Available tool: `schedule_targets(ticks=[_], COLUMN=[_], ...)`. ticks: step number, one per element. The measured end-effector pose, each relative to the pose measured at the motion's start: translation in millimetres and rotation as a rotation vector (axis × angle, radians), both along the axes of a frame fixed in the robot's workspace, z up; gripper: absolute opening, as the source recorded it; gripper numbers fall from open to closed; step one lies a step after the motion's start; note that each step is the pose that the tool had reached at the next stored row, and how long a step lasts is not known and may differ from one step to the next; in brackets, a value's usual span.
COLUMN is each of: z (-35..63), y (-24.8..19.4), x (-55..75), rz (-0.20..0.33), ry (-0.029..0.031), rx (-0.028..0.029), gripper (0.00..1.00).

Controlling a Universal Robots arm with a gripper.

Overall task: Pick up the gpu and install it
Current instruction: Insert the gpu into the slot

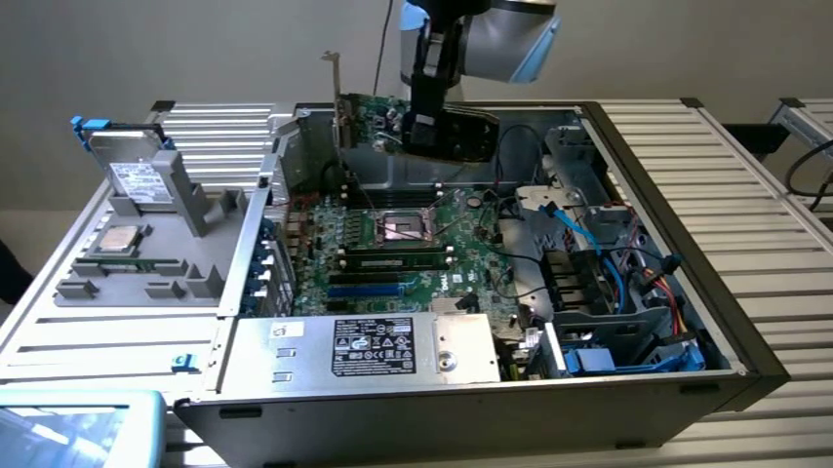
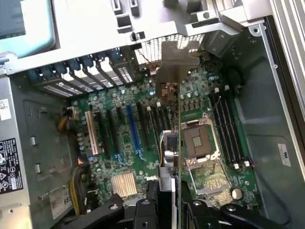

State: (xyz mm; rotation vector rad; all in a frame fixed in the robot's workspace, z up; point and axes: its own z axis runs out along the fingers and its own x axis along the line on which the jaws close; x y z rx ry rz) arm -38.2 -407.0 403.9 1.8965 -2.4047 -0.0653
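Hanging over the far side of the open computer case (image 1: 729, 322), the gripper (image 1: 436, 132) has its jaws pinched on the gpu (image 1: 371, 115).

Position of card: upright, green board face showing in the exterior view, metal bracket toward the case's rear wall. It is held above the motherboard (image 1: 390, 229) and apart from it. In the wrist view it appears edge-on, running over the board between the expansion slots (image 2: 133, 129) and the processor socket (image 2: 198, 143).

Work done: pick-up is complete, and the card is off its resting place and carried inside the outline of the case.

Work outstanding: installation. By my judgement the card's edge connector is not in any slot, and whether it is lined up with one cannot be told.

Other items: the hard drive (image 1: 135, 180) stands on the grey fixture on the table (image 1: 729, 146), at the exterior view's left, untouched.
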Motion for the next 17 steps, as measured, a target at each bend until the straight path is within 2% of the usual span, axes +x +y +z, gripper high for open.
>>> schedule_targets(ticks=[4,11,12,17], z=[-0.5,-2.4,-2.4,-2.5], y=[0.0,0.0,0.1,0.1], x=[0.0,0.0,-0.1,-0.1], rz=[0.049,0.138,0.146,0.148], ry=[-0.0094,-0.0141,-0.0144,-0.0145], rx=[-0.0189,-0.0516,-0.0543,-0.0548], gripper=[0.28,0.28,0.28,0.28])
